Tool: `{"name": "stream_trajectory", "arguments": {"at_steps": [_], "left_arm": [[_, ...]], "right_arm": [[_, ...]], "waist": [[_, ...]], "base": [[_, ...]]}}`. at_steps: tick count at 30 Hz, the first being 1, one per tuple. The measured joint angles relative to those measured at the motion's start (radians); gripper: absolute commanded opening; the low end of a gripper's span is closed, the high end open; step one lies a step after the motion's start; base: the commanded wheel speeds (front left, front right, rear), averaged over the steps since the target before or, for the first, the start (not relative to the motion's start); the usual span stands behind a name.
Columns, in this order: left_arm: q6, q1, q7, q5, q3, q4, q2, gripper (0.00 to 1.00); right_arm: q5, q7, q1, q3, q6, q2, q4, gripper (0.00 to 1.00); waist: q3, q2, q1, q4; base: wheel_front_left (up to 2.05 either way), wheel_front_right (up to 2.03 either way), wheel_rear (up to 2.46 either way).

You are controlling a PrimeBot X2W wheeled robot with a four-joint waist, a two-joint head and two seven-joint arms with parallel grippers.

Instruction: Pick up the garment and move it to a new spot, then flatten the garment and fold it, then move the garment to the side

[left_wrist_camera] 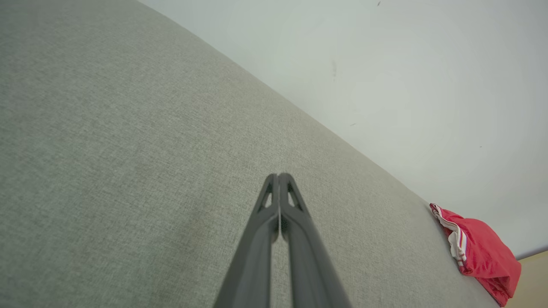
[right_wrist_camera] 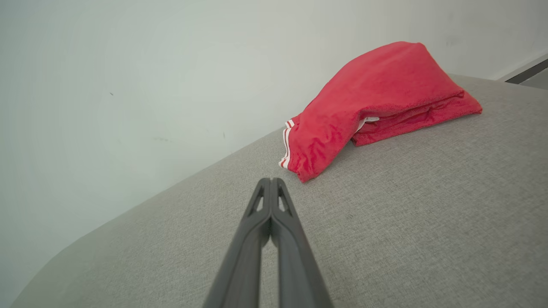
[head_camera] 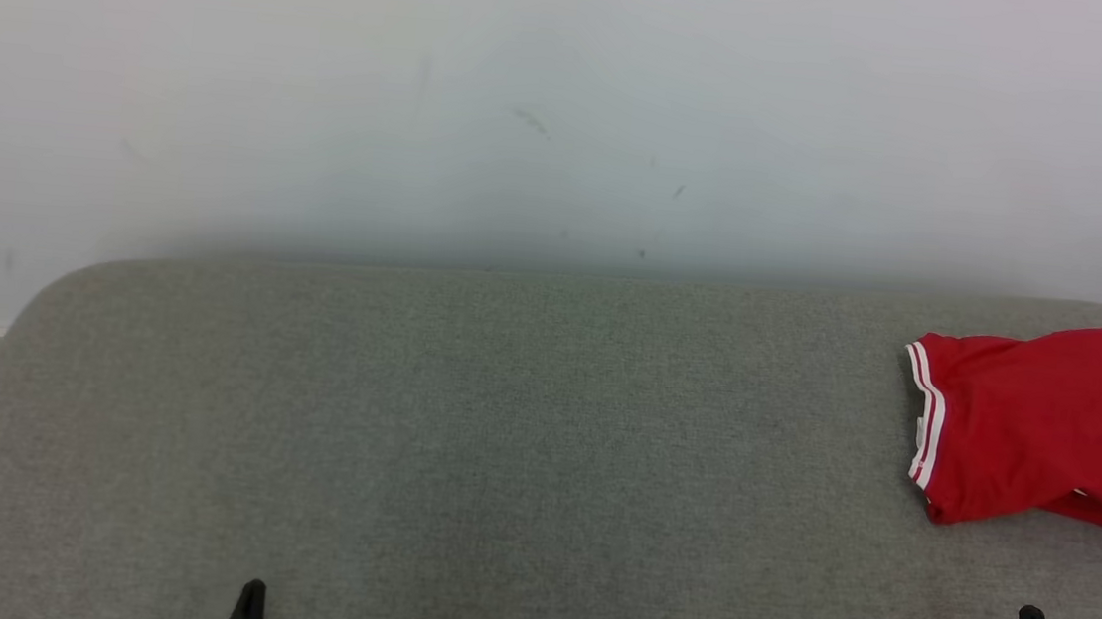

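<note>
Item under inspection: garment, red fabric, lying in a compact folded bundle with several layers stacked. A trim of two narrow white stripes runs along its left-hand edge in the head view. In the right wrist view a small white piece shows inside the fold, and the top of the bundle is humped rather than flat.

Location: right edge of the head view at mid height, partly cut off by the frame. It rests on the grey fabric surface, near that surface's far border, below the pale wall. In the left wrist view it sits at the lower right corner.

Left gripper: fingers pressed together, nothing between them, bare grey fabric around it, well apart from the garment.

Right gripper: fingers pressed together, nothing pinched. Its tips point toward the striped end of the garment, near it but apart. Neither gripper touches the surface.
</note>
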Motion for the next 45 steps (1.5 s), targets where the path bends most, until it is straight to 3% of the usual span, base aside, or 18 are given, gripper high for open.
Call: {"name": "stream_trajectory", "arguments": {"at_steps": [24,45], "left_arm": [[-0.031,-0.063,0.082,-0.329,0.048,0.009,0.001,0.0],[-0.053,-0.105,0.139,-0.554,0.085,0.018,0.002,0.0]], "right_arm": [[0.324,0.082,-0.047,-0.012,0.0,0.002,-0.001,0.0],[0.557,0.14,-0.085,-0.02,0.0,0.002,-0.001,0.0]], "waist": [[0.014,0.0,0.0,0.017],[0.027,0.0,0.0001,0.032]], "base": [[0.0,0.0,0.0],[0.0,0.0,0.0]]}}
